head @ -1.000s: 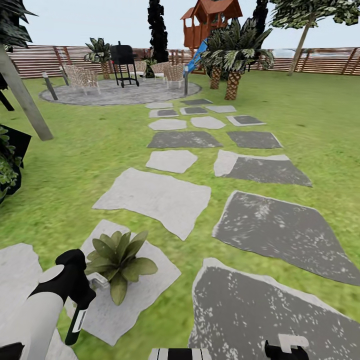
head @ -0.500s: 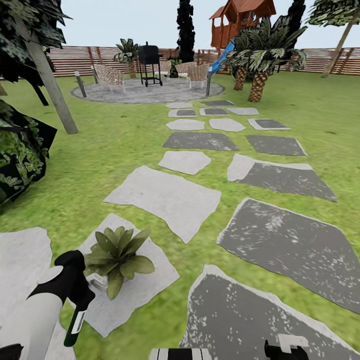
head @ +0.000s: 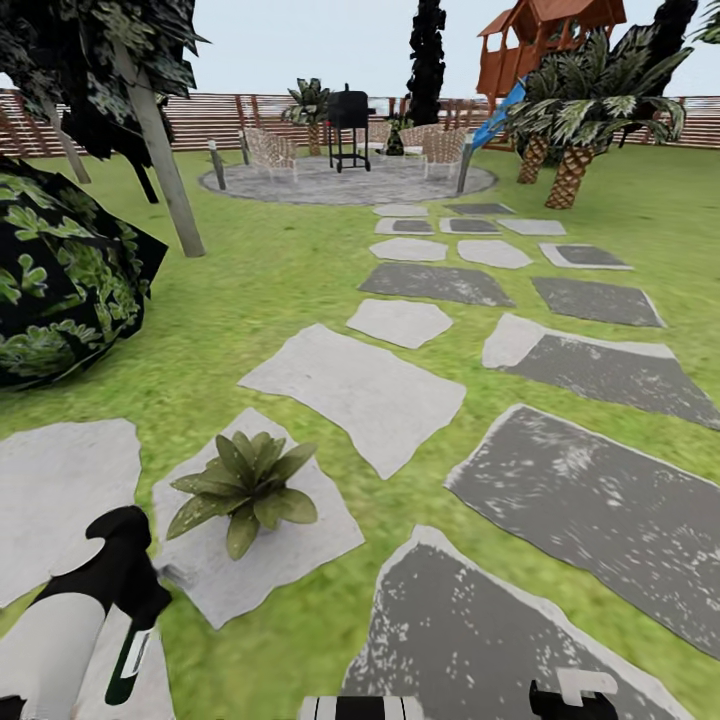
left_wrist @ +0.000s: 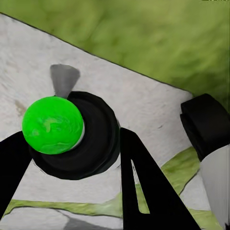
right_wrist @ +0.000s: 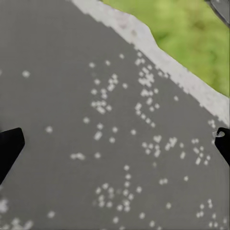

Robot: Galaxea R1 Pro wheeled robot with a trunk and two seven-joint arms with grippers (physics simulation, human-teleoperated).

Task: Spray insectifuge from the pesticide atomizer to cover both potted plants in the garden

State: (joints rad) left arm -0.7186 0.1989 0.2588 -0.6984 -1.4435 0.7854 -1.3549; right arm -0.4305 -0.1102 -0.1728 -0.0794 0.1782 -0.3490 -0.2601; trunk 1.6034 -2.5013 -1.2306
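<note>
Holding a small dark bottle with a bright green cap, the pesticide atomizer (left_wrist: 72, 136), the left gripper (left_wrist: 76, 167) has its two black fingers (left_wrist: 143, 187) closed against the bottle's sides; in the head view the bottle's dark body and white label (head: 128, 655) hang below the black wrist at 7 o'clock

Item: one potted plant (head: 245, 485), a low rosette of pointed green leaves, standing on a pale grey stepping stone (head: 290, 550) at 8 o'clock in the head view, just beyond the left gripper and apart from it

Item: right gripper (right_wrist: 115, 143), black fingertips (right_wrist: 9, 143) spread wide at the two edges of its wrist view, holding nothing, over a dark grey speckled stepping stone (right_wrist: 96, 120) bordered by a pale rim and green grass (right_wrist: 191, 38)

Item: green lawn (head: 260, 290) with a run of grey stepping stones, pale and dark, leading toward 12 o'clock

Item: round grey paved patio (head: 350, 182) at 12 o'clock, carrying a black grill (head: 348, 125) and woven chairs (head: 268, 152)

Item: brown horizontal-slat wooden fence (head: 215, 118) along the far edge

Item: big dark leafy bush (head: 65, 280) at 9 o'clock; slanted grey tree trunk (head: 165, 165) at 10 o'clock

Item: palms (head: 580, 120) and a red-brown wooden play tower (head: 545, 40) at 1 o'clock
</note>
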